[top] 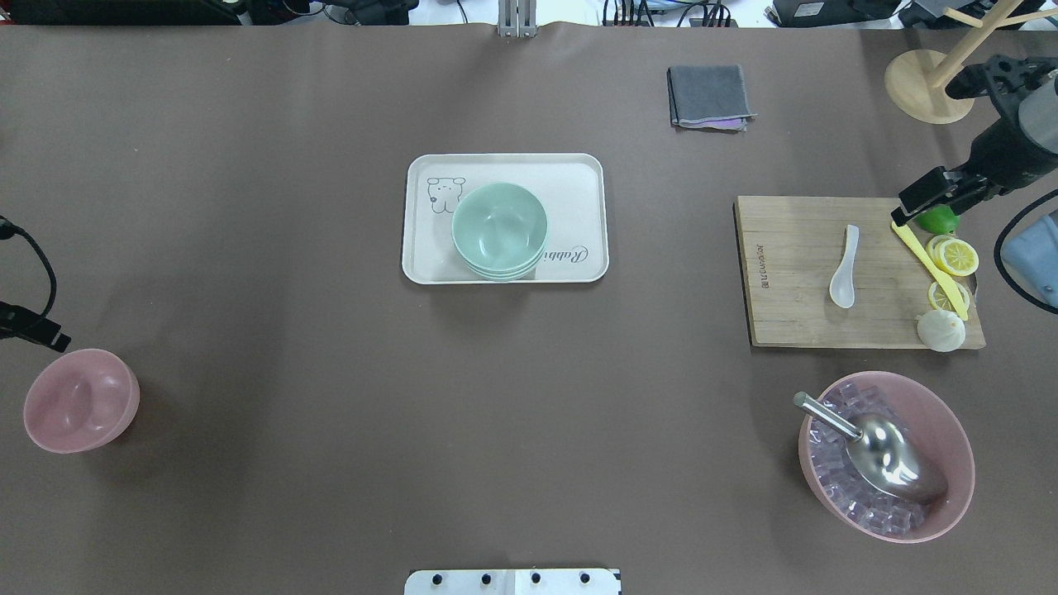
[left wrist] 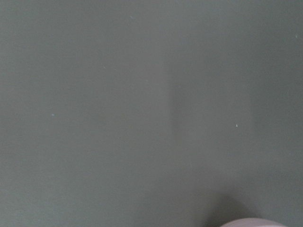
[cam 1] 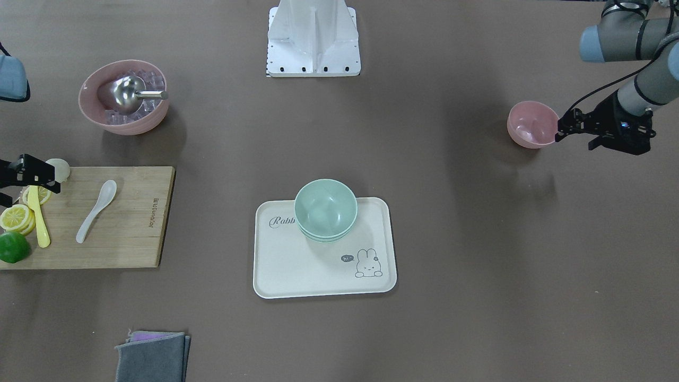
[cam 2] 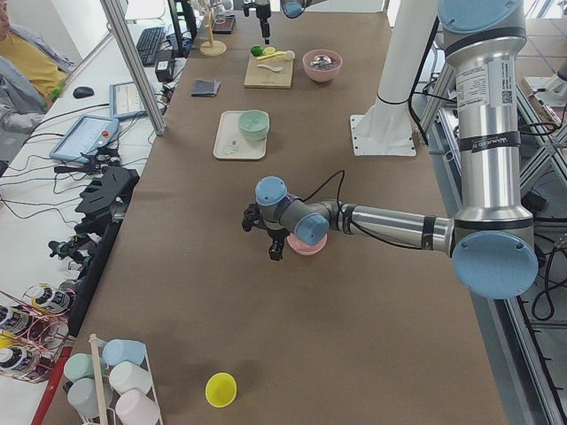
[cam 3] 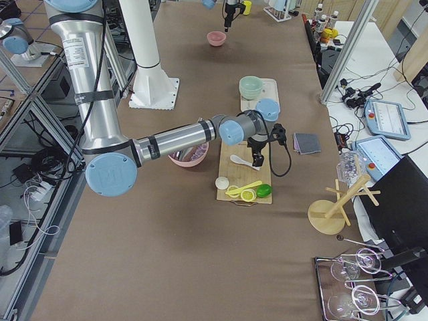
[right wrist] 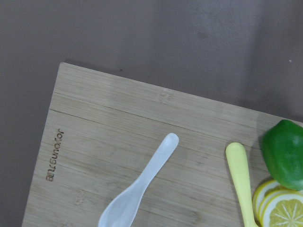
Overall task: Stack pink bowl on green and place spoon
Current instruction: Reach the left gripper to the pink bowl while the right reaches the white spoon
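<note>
The left gripper [cam 1: 575, 139] is hanging with its jaws apart and holding nothing, just beside the pink bowl [cam 1: 532, 124] on the side toward the table's left edge. Whether it is touching the rim cannot be told. The pink bowl is sitting upright and empty near that left edge, well apart from everything else.

The green bowl [cam 1: 325, 207], apparently the top of a small nested stack, is resting on a tray [cam 1: 276, 276] at mid-table.

The right gripper [cam 1: 16, 185] is also hanging spread and empty. It is over the end of the board [cam 1: 138, 223] nearest the table's right edge, above a yellow knife [cam 1: 38, 215] and lemon slices [cam 1: 16, 217]. The spoon [cam 1: 95, 210] is lying flat on the board, beside the knife. An ice bowl [cam 1: 123, 95] is standing toward the right corner on the robot's side.

Judged step: the left arm is approaching the pink bowl, and nothing is stacked yet. The next move calls for setting one finger inside the rim and one outside, pinching the wall, then lifting and carrying the bowl level to the green bowl. The right gripper would then need to shift along the board to the spoon's handle.
</note>
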Action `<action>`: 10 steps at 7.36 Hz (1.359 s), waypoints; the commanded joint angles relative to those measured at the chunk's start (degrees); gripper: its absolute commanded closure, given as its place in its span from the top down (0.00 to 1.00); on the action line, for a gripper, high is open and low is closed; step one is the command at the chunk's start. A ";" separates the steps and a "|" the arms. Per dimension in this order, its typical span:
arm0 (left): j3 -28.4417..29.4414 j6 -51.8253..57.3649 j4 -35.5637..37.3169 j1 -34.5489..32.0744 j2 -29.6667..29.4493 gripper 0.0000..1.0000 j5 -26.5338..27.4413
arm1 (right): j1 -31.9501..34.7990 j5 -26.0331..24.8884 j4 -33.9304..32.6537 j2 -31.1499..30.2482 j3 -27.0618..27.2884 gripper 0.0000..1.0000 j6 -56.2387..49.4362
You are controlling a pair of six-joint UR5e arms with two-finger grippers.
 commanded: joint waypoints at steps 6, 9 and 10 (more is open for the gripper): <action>-1.48 -1.56 0.63 2.26 -2.23 0.00 -6.29 | -1.78 -1.10 -0.06 2.38 -0.40 1.00 2.55; 0.17 -27.84 8.50 2.17 -26.85 0.00 -6.95 | -6.15 -6.71 -0.06 3.88 -0.57 0.96 12.10; 2.97 -33.07 12.72 3.74 -36.00 0.00 -6.43 | -6.26 -6.72 -0.06 3.54 -1.53 0.93 12.65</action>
